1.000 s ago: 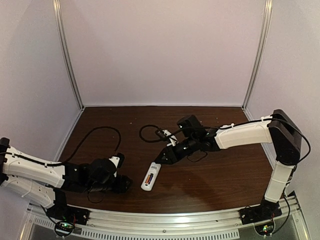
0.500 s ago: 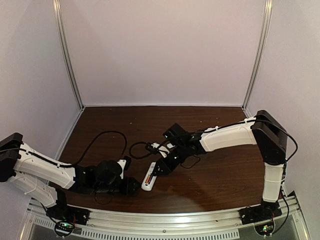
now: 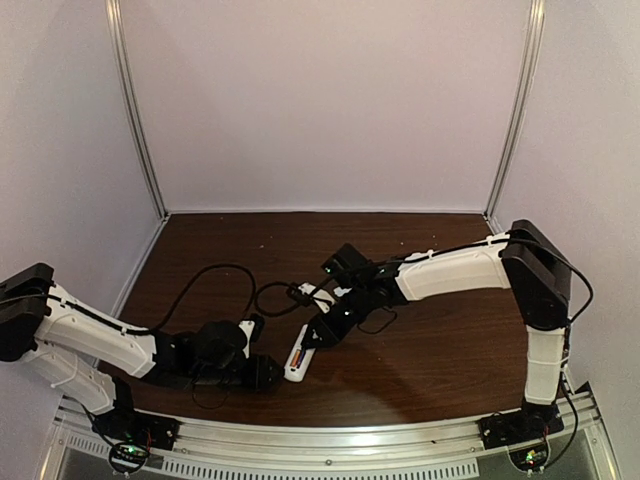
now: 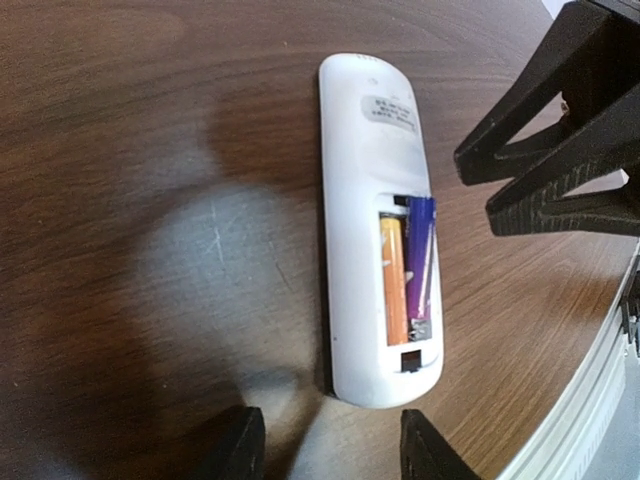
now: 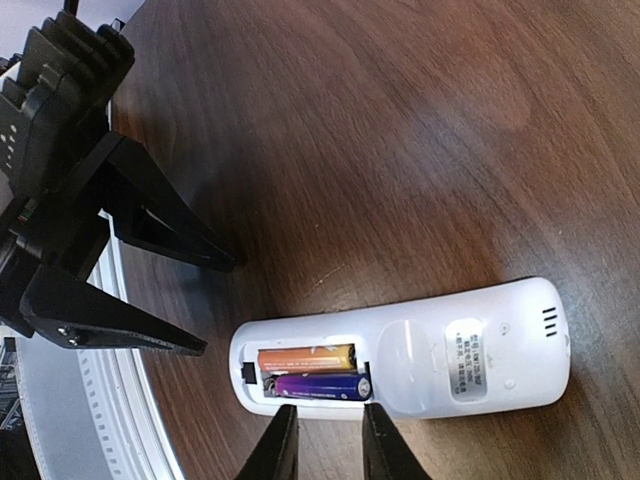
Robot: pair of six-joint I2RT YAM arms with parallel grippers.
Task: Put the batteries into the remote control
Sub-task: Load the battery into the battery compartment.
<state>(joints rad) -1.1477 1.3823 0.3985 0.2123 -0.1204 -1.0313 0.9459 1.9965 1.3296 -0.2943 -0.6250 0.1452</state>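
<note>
From above, the remote control (image 3: 301, 353) lies on the dark wooden table (image 3: 450, 340) near its front edge, lengthways toward the arms, with a streak of orange showing in its back. The left gripper (image 3: 265, 373) lies low just beside the remote's near end. The right gripper (image 3: 312, 338) reaches down at the remote's far half, and black cable (image 3: 215, 270) loops on the wood behind. In the left wrist view the remote control (image 4: 365, 180) rests face down, its bay uncovered. An orange battery (image 4: 393, 280) lies flat in the bay, and a purple battery (image 4: 420, 260) lies alongside it. The purple battery's far end seems to ride over the bay's rim, though the angle makes that hard to tell. A small label (image 4: 388, 108) sits near the remote's far end. The left gripper's fingers (image 4: 238, 450) stand spread at the bottom edge, short of the remote and gripping nothing. The right gripper (image 4: 475, 185) pokes in beside the bay. In the right wrist view the remote control (image 5: 450, 350) lies crossways, with the orange battery (image 5: 305, 357) and the purple battery (image 5: 318, 386) side by side in the bay. The right gripper (image 5: 328, 440) hangs at the bay's edge next to the purple battery, its fingers drawn close but parted, with bare wood between them. The left gripper (image 5: 218, 306) is splayed wide, pointing at the remote's bay end.
</note>
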